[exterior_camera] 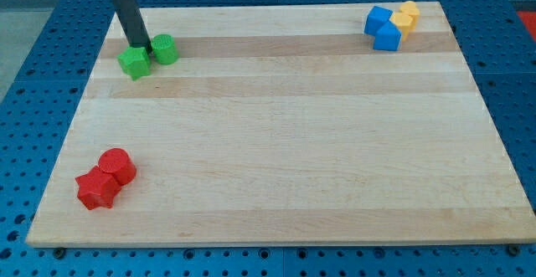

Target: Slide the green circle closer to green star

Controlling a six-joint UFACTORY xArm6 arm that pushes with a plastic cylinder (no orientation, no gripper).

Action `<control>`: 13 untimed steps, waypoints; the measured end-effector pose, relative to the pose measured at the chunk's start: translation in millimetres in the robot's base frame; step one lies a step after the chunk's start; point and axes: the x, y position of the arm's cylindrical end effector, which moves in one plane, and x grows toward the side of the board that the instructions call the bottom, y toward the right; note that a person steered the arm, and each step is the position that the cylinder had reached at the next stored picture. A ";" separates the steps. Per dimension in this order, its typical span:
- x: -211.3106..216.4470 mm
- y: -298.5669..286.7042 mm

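The green star (134, 63) lies near the board's top left corner. The green circle (165, 49) sits just to its right, a narrow gap apart. My dark rod comes down from the view's top, and my tip (143, 48) rests between the two green blocks, at the star's upper right edge and the circle's left side.
A red circle (118, 165) and a red star (97, 188) sit together at the bottom left. Two blue blocks (383, 28) and two yellow blocks (406, 16) cluster at the top right. The wooden board (285, 143) lies on a blue perforated table.
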 end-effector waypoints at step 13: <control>26.4 67.0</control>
